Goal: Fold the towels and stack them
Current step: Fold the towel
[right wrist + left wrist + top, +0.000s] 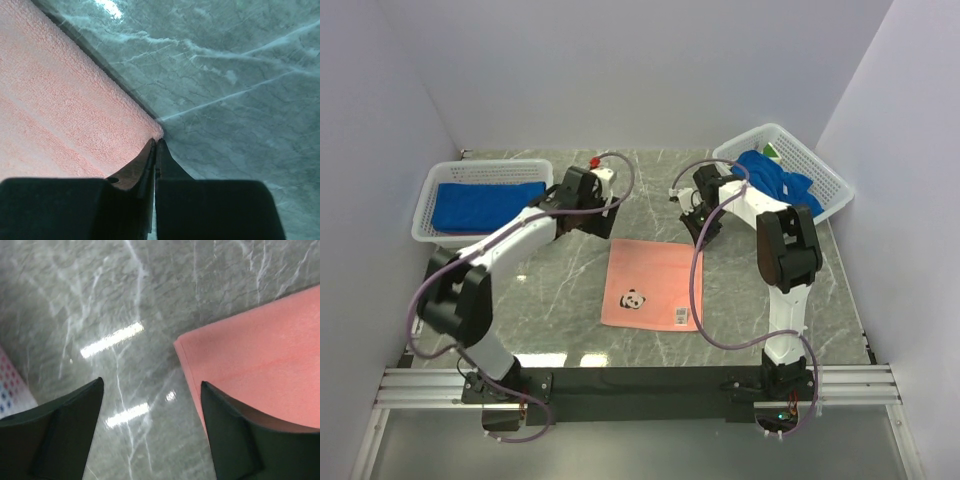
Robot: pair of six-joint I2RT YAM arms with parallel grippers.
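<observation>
Right claw (156, 142) pinches the pink towel (60, 115) corner, plain only from its wrist; left claw (151, 384) gapes.

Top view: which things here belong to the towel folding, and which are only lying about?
Belong to the job: pink towel; left blue towel; right blue towel; right gripper, jaws shut on the pink towel's corner; left gripper, jaws open; left basket; right basket; table.
Only lying about: nothing.
</observation>
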